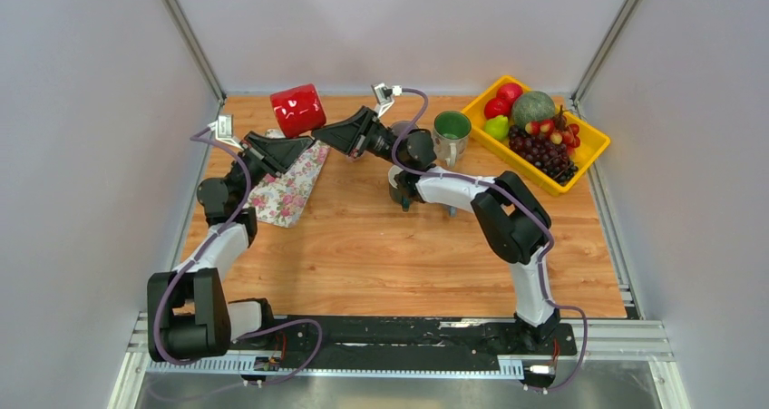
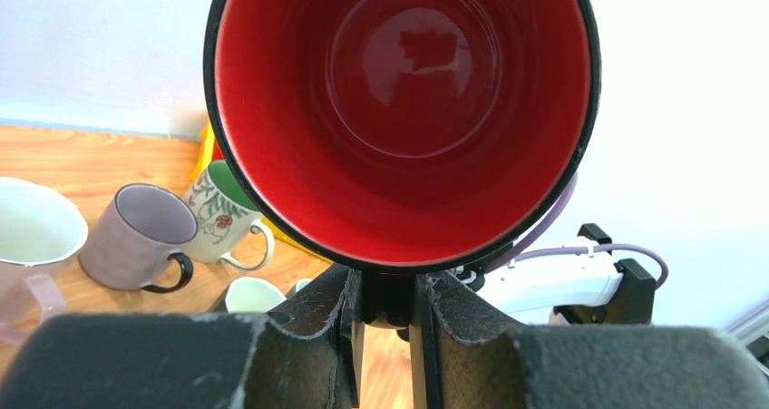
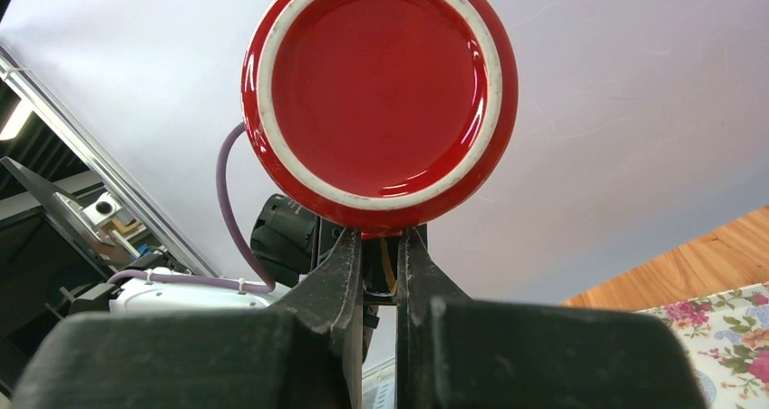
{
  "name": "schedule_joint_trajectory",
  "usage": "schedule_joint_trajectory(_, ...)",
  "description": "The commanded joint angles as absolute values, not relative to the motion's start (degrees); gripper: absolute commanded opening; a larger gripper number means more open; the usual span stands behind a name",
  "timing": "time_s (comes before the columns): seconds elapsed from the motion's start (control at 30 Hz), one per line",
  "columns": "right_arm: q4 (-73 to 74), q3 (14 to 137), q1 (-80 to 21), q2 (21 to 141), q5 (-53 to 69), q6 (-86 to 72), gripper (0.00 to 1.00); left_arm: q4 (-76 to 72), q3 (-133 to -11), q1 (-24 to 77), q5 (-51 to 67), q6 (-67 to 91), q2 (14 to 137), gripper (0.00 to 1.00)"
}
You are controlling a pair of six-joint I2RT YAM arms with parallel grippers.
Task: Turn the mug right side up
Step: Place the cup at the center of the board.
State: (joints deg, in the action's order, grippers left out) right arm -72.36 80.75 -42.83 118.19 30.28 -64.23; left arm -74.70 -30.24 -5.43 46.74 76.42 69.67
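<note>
- The red mug [image 1: 297, 110] is hanging in the air over the back left part of the wooden table [image 1: 381, 246], near the back wall. It is lying on its side, not upright.
- In the left wrist view the mug's open mouth is facing the camera. Its inside is glossy red and its rim is black.
- In the right wrist view the mug's bottom is facing the camera: a red disc inside a white ring.
- The left gripper [image 1: 306, 142] is pinching the dark handle [image 2: 388, 293] under the mug, with the fingers pressed on it from both sides.
- The right gripper [image 1: 319, 138] is coming from the opposite side, and its fingers are squeezing the same handle below the mug's base.
- A flowered cloth [image 1: 292, 184] is lying on the table, under and just beside the left arm.
- A mug with a green inside [image 1: 452, 130] is standing upright behind the right arm. Its wall is showing a painted flower pattern in the left wrist view.
- A lilac mug [image 2: 136, 237] and a small white cup [image 2: 254, 293] are standing near it.
- A yellow tray [image 1: 594, 141] in the back right corner is holding dark grapes [image 1: 544, 150] and other fruit.
</note>
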Motion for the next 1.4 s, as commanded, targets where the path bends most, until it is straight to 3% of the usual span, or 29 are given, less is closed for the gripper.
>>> schedule_joint_trajectory(0.0, -76.09, 82.58, -46.09, 119.72, 39.27, -61.45, 0.00, -75.65, -31.34, -7.20, 41.48, 74.36, 67.72, 0.00)
schedule_joint_trajectory(0.2, -74.39, 84.27, -46.62, 120.44, 40.52, -61.62, 0.01, -72.62, -31.56, -8.15, 42.73, 70.60, 67.18, 0.00)
schedule_joint_trajectory(0.43, -74.36, 84.79, -46.85, 120.70, 42.06, -62.40, 0.38, -70.19, -31.71, -9.39, 43.73, 68.31, 66.82, 0.00)
schedule_joint_trajectory(0.67, -74.39, 83.56, -46.78, 119.47, 43.52, -61.20, 0.54, -70.65, -31.97, -10.17, 44.17, 68.88, 66.00, 0.00)
schedule_joint_trajectory(0.77, -73.69, 83.21, -46.70, 119.12, 44.92, -59.79, 0.71, -70.30, -31.95, -10.64, 44.37, 68.66, 65.56, 0.00)
schedule_joint_trajectory(1.0, -68.02, 80.67, -45.91, 117.30, 47.87, -53.57, 0.97, -66.67, -32.51, -10.96, 45.65, 65.41, 65.26, 0.00)
schedule_joint_trajectory(1.37, -54.71, 75.78, -43.78, 111.21, 51.11, -40.60, 1.00, -59.75, -33.79, -10.99, 47.24, 60.24, 64.30, 0.00)
